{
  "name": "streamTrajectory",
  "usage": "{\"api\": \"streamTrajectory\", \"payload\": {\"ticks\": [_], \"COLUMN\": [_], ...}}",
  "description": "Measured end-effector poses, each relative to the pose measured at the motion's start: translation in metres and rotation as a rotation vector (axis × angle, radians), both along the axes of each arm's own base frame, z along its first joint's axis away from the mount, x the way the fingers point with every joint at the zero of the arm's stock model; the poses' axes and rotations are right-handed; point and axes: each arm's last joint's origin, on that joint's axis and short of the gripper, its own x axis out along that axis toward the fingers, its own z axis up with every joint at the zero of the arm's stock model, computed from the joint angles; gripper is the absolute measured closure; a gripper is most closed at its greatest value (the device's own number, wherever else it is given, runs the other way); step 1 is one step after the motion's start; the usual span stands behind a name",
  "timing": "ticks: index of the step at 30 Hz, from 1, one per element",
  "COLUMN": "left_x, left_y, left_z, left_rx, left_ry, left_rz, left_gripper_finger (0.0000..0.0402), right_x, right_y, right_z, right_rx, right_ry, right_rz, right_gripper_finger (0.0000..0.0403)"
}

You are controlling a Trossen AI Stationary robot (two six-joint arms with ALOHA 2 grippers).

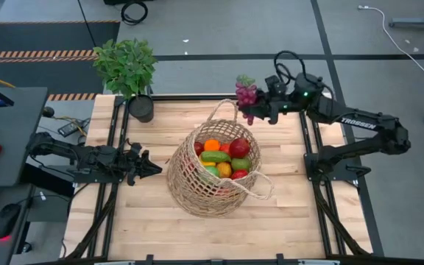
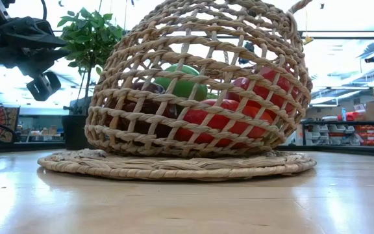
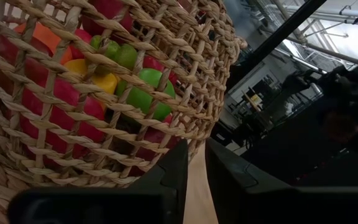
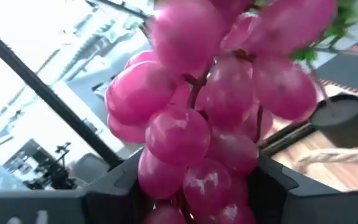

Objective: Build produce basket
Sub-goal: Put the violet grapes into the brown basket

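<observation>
Right now my right end effector [image 1: 260, 108] is clamped on the grapes [image 1: 246, 93] beside the basket [image 1: 190, 188] rim for dropping in, while the left end effector [image 1: 147, 166], nearly closed, waits alongside.

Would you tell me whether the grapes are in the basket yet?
Not yet: the right pincer holds the grapes aloft, beyond the basket's rim.

The wicker basket [image 2: 200, 84] half hides the produce [image 2: 219, 120] behind its weave. The grapes [image 4: 216, 106] are blurred and cut off by the right wrist view's edges.
</observation>
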Motion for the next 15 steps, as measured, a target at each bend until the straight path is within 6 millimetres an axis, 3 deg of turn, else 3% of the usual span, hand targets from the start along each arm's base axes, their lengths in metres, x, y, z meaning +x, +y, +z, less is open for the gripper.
{"api": "streamTrajectory", "payload": {"ticks": [6, 15], "left_x": [0.0, 0.0], "left_y": [0.0, 0.0], "left_z": [0.0, 0.0], "left_rx": [0.001, 0.0], "left_ry": [0.0, 0.0], "left_rz": [0.0, 0.0], "left_gripper_finger": [0.0341, 0.0341], "right_x": [0.033, 0.088], "right_y": [0.023, 0.067], "right_z": [-0.02, -0.077], "right_rx": [0.013, 0.082], "right_ry": [0.079, 0.304], "right_rz": [0.037, 0.23], "right_gripper_finger": [0.0209, 0.0209]}}
